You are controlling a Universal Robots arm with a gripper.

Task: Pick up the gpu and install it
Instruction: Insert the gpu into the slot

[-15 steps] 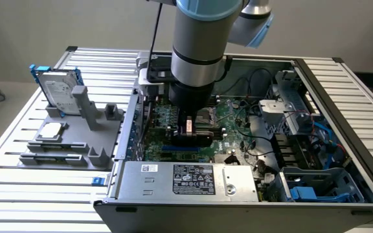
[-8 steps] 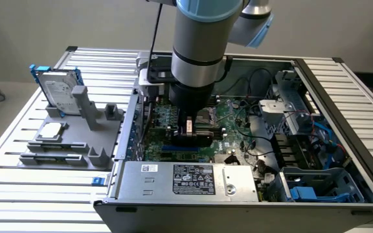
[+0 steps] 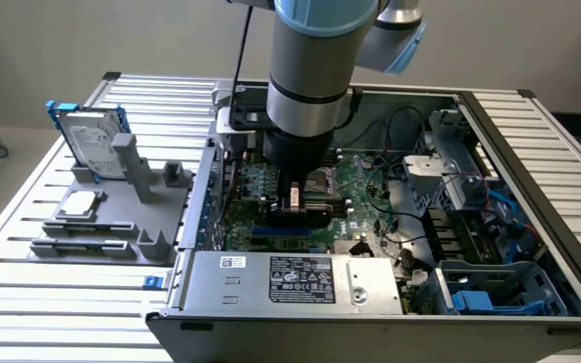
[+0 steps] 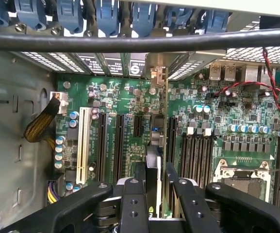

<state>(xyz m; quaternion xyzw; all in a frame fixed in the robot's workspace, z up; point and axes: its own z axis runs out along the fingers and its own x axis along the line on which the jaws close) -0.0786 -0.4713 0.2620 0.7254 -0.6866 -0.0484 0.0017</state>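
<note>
Wrist view: the black metal fingers (image 4: 132, 199), studded with round screw heads, are clamped from both sides on the gpu (image 4: 154, 162), a thin card seen edge-on between them. Its long axis runs away from the fingers toward the perforated rear wall of the case (image 4: 13, 160). It lies parallel to the black expansion slots (image 4: 118, 141) and the one white slot (image 4: 84, 138) of the green motherboard (image 4: 217, 116). Whether its edge sits in a slot I cannot tell. Further out on the board are a square, silver-framed processor socket (image 4: 241, 177), a twisted red-and-black wire (image 4: 271, 73) and a braided yellow-and-black cable (image 4: 39, 127). In the exterior view the grey arm (image 3: 311, 83) reaches straight down at the centre of the frame. At lower centre a sheet-metal power supply (image 3: 290, 280) carries a small white label and a large black one whose print is too small to read. At upper left a silver hard drive (image 3: 94, 140) in a blue frame stands upright in a grey moulded holder (image 3: 109, 227) on the ribbed aluminium table (image 3: 28, 318).
</note>
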